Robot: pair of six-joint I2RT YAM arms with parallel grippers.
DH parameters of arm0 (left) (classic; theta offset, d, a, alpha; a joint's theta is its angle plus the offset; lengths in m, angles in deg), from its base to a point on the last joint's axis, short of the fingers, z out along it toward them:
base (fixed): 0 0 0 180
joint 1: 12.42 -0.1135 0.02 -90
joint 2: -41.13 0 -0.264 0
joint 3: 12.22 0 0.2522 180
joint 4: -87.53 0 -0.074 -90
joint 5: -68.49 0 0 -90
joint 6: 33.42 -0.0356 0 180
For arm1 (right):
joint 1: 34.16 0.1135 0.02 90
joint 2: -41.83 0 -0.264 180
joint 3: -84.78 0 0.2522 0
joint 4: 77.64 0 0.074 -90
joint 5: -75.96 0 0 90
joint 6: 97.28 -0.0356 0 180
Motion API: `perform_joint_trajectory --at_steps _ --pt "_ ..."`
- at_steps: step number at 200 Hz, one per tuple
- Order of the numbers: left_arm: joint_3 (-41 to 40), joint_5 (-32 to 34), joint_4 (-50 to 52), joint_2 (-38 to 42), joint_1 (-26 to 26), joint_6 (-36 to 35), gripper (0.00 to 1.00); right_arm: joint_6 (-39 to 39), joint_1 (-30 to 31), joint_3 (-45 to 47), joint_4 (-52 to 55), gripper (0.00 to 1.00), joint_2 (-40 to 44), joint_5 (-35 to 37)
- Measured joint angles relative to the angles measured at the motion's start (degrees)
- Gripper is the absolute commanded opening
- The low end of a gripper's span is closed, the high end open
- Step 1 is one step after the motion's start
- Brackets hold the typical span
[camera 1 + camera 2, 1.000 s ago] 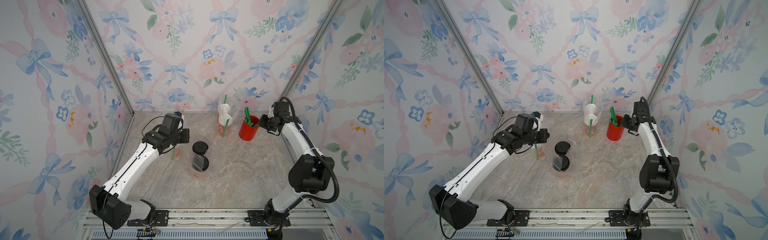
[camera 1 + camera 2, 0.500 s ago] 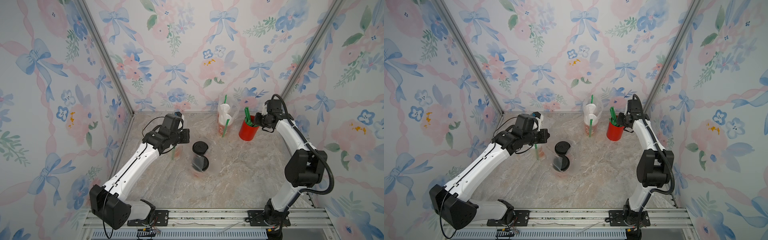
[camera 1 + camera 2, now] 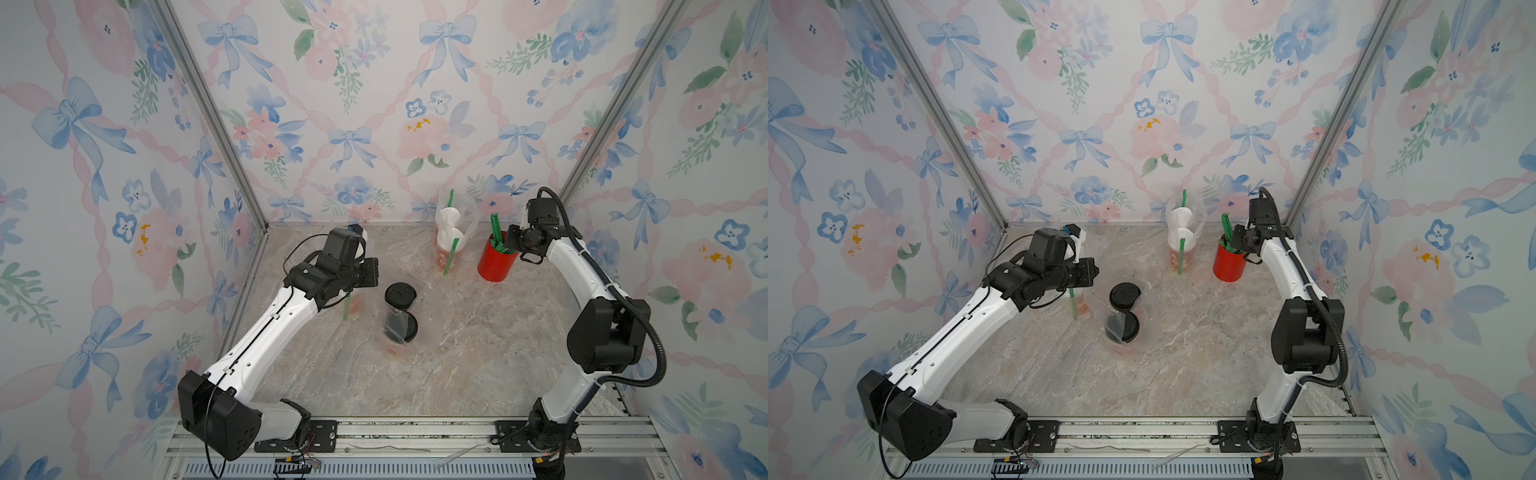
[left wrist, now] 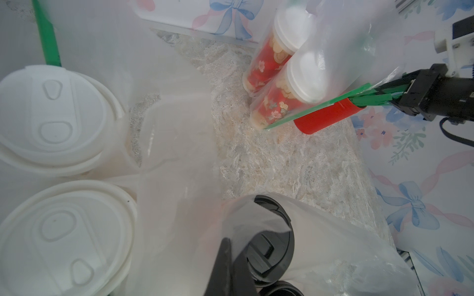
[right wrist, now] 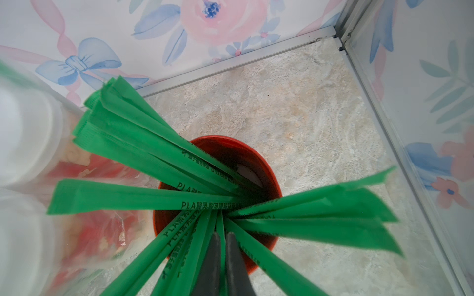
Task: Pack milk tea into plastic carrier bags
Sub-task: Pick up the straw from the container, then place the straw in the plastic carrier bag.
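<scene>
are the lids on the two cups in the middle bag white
No, in a top view both lids inside the middle carrier bag are plainly black.

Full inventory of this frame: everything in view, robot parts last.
white-lidded red printed paper cups: four; two in the back bag, two in the left bag.
black-lidded cups: two; in the middle bag.
clear plastic carrier bags: three; back bag, middle bag, left bag.
plain red cup: one; back right, lidless.
green wrapped straws: bundle in the red cup; two at the back bag, two at the left bag.
marbled tabletop: one; beige-grey.
floral wall panels: three sides; pink and blue.
left gripper: black; shut, seemingly pinching the left bag's film.
right gripper: closing on one straw in the red cup.
</scene>
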Motion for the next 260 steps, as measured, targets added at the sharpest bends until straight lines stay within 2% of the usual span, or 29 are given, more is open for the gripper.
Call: perform_joint_trajectory --at_steps 84,132,190,260 --pt "0.0 0.0 0.0 0.0 0.0 0.0 0.0 0.0 0.2 -6.2 12.1 0.04 15.5 1.9" --pt "0.0 -0.5 0.0 0.0 0.0 0.0 0.0 0.0 3.6 -11.7 19.8 0.03 21.4 2.6" --pt "0.0 -0.9 0.0 -0.2 0.0 0.0 0.0 0.5 14.8 -25.6 29.6 0.03 21.5 2.0" --pt "0.0 -1.6 -0.2 -0.5 0.0 -0.1 0.0 -0.3 30.7 -37.7 33.5 0.02 14.7 -2.9"
